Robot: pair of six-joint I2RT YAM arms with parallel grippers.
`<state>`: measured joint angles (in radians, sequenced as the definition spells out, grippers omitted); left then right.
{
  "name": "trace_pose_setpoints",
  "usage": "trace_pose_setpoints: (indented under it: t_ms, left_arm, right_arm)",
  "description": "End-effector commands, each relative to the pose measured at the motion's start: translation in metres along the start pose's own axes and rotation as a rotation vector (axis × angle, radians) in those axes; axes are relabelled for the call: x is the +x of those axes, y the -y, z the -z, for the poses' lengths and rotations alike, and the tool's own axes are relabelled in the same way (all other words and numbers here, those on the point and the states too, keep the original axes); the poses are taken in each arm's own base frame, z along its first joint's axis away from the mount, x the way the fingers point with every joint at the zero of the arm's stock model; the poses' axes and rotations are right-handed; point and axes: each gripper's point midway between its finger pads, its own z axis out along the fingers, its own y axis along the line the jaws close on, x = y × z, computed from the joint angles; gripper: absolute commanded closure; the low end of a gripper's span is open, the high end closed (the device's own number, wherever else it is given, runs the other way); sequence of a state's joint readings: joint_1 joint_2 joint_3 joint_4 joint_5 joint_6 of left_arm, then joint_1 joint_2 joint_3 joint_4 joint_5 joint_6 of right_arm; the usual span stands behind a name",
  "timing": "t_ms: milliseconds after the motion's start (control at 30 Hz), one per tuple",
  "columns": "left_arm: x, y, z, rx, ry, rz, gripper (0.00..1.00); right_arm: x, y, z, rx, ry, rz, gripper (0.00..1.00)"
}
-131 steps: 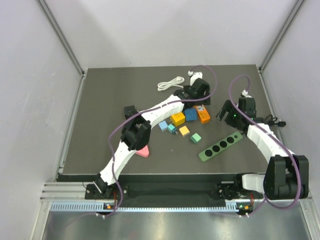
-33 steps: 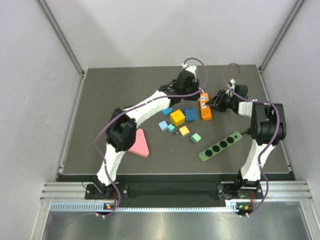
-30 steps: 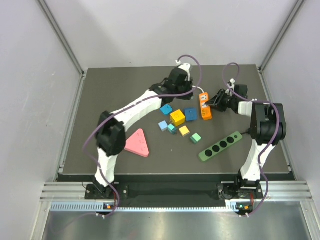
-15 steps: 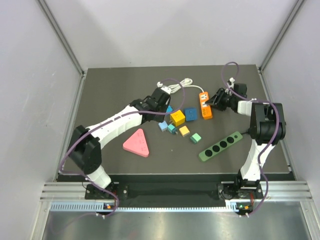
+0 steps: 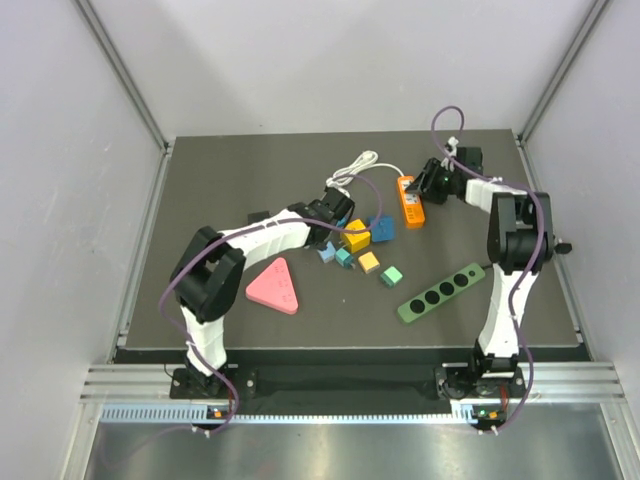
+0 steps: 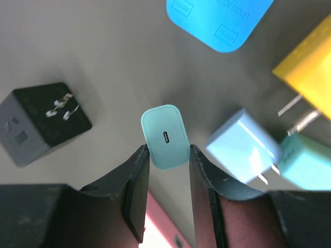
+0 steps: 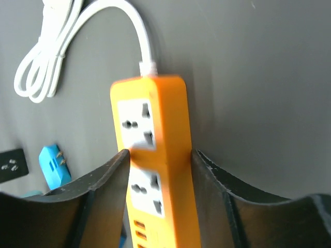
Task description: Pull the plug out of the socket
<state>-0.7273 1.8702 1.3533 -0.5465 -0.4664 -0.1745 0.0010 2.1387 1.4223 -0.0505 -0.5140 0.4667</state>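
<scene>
The black adapter [image 6: 44, 124] and the light blue plug [image 6: 243, 152] are crowding the left gripper [image 6: 168, 150] from both sides; the yellow plug [image 6: 310, 67] is standing just beyond. The left part of the worktop [image 5: 190, 230] is lying open.

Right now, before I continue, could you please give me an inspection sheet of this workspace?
Surface: dark grey table, no damage seen.
Job's things: orange power strip, both visible sockets empty; teal charger already out.
Clutter: green power strip, pink triangle, black adapter, blue plug, yellow plug.
Grippers: left gripper jaws closed on teal charger; right gripper jaws opening around orange power strip.
Cables: white cord coiled, joined to strip's end; purple arm cable looping above.
Surroundings: pale walls; nothing else seen.
</scene>
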Motion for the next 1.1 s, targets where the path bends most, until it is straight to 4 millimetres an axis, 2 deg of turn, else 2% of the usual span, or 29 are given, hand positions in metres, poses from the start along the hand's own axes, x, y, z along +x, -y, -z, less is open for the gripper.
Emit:
trace_pose_setpoints:
  t_ms: [0,33,67,133,233,267,333,367,433,467,500,533,567,600,633,700,733,767,800,833,867,900,933,967,1000,1033,1067]
  left_arm:
    - [-0.027,-0.005,-0.011,-0.030,0.060,0.015,1.00]
    - [-0.026,-0.005,-0.014,-0.027,0.055,0.018,1.00]
    - [-0.025,-0.005,-0.019,-0.019,0.048,0.027,1.00]
    - [-0.026,-0.006,-0.020,-0.013,0.049,0.045,0.99]
    - [-0.028,-0.012,-0.018,-0.005,0.058,0.072,0.88]
    - [-0.029,-0.014,-0.016,-0.003,0.064,0.077,0.73]
    - [-0.028,-0.016,-0.013,-0.004,0.066,0.089,0.59]
    - [-0.031,-0.018,-0.008,0.002,0.080,0.100,0.46]
    - [-0.031,-0.015,-0.003,0.035,0.091,0.119,0.27]
    - [-0.035,-0.015,0.004,0.049,0.109,0.130,0.18]
    - [-0.034,-0.013,0.007,0.063,0.111,0.141,0.02]
    - [-0.037,-0.012,0.011,0.081,0.120,0.151,0.02]
    - [-0.041,-0.014,0.019,0.091,0.138,0.166,0.02]
    - [-0.042,-0.014,0.023,0.099,0.143,0.187,0.02]
    - [-0.050,-0.016,0.036,0.120,0.177,0.209,0.02]
    - [-0.051,-0.017,0.049,0.147,0.201,0.247,0.02]
    - [-0.051,-0.018,0.055,0.163,0.214,0.262,0.02]
    - [-0.061,-0.018,0.075,0.215,0.268,0.294,0.02]
    - [-0.051,-0.015,0.079,0.244,0.264,0.329,0.02]
    - [-0.057,-0.018,0.102,0.296,0.322,0.370,0.02]
    - [-0.042,-0.005,0.102,0.368,0.316,0.417,0.02]
    - [-0.039,0.000,0.112,0.425,0.342,0.446,0.02]
    - [-0.041,-0.003,0.135,0.484,0.411,0.484,0.02]
    - [-0.045,-0.001,0.147,0.542,0.466,0.551,0.02]
    - [-0.016,0.009,0.139,0.587,0.422,0.562,0.02]
    - [-0.015,0.003,0.158,0.623,0.482,0.604,0.02]
    - [0.010,0.013,0.152,0.669,0.438,0.639,0.02]
  right_arm:
    - [-0.003,-0.001,-0.013,0.047,-0.023,0.041,0.49]
    - [-0.017,-0.009,-0.013,0.037,0.000,0.061,0.48]
    - [-0.017,-0.006,-0.015,0.057,-0.014,0.053,0.48]
    - [-0.035,-0.012,-0.010,0.071,0.007,0.072,0.45]
    - [-0.055,-0.025,0.002,0.087,0.043,0.099,0.38]
    - [-0.061,-0.031,0.013,0.098,0.058,0.102,0.36]
    - [-0.073,-0.046,0.034,0.103,0.091,0.121,0.30]
    - [-0.074,-0.050,0.040,0.106,0.096,0.127,0.28]
    - [-0.073,-0.057,0.055,0.116,0.095,0.136,0.23]
    - [-0.080,-0.069,0.070,0.113,0.121,0.151,0.22]
    - [-0.081,-0.073,0.079,0.114,0.129,0.157,0.21]
    - [-0.073,-0.077,0.084,0.120,0.113,0.164,0.18]
    - [-0.078,-0.090,0.101,0.116,0.142,0.183,0.16]
    - [-0.071,-0.091,0.106,0.124,0.136,0.195,0.12]
    - [-0.069,-0.106,0.120,0.131,0.157,0.219,0.07]
    - [-0.053,-0.107,0.129,0.171,0.139,0.247,0.00]
    - [-0.039,-0.111,0.131,0.192,0.111,0.262,0.00]
    - [-0.037,-0.113,0.145,0.230,0.139,0.278,0.00]
    - [-0.018,-0.105,0.144,0.259,0.107,0.280,0.00]
    - [-0.010,-0.119,0.156,0.257,0.134,0.312,0.00]
    - [0.000,-0.121,0.160,0.262,0.136,0.328,0.00]
    - [0.010,-0.123,0.163,0.267,0.141,0.339,0.00]
    - [0.031,-0.130,0.172,0.266,0.158,0.372,0.00]
    - [0.042,-0.133,0.177,0.260,0.169,0.388,0.00]
    - [0.070,-0.119,0.176,0.282,0.138,0.384,0.00]
    - [0.073,-0.134,0.195,0.255,0.214,0.401,0.00]
    - [0.083,-0.133,0.202,0.248,0.225,0.397,0.00]
